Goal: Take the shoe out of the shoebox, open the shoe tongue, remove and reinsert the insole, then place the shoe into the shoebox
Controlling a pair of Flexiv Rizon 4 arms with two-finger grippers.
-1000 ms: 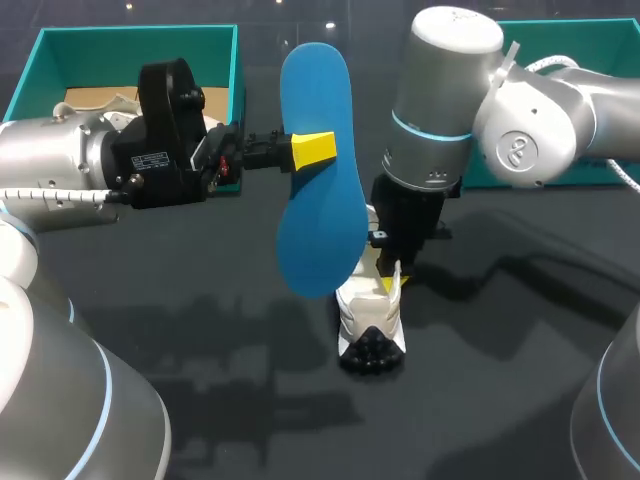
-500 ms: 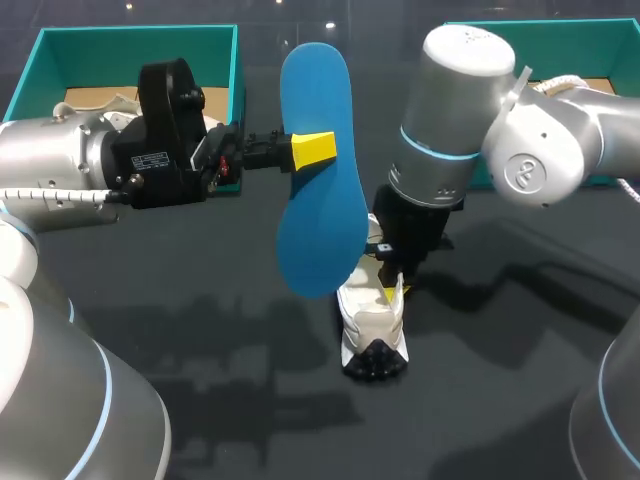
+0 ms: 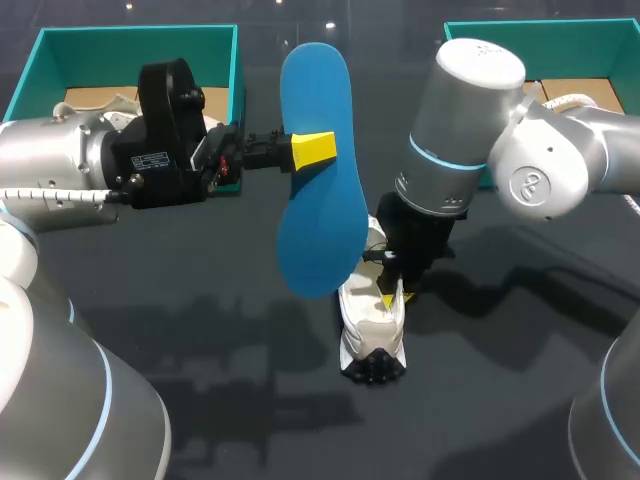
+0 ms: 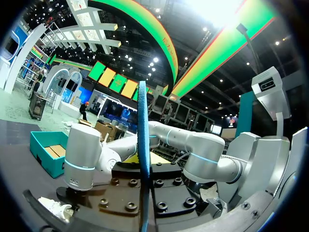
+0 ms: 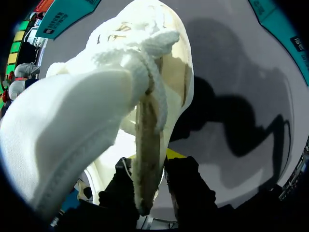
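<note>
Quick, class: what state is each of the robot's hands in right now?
Left hand: closed on the blue insole, held off the table.
Right hand: closed on the white shoe, pinching its upper.

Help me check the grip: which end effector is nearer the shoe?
Right. The right end effector grips the shoe; the left end effector holds the insole aloft, apart from it.

Left end effector [image 3: 314,148] grips insole [image 3: 318,215] aloft; right end effector [image 3: 391,294] pinches shoe [image 3: 368,326].
</note>
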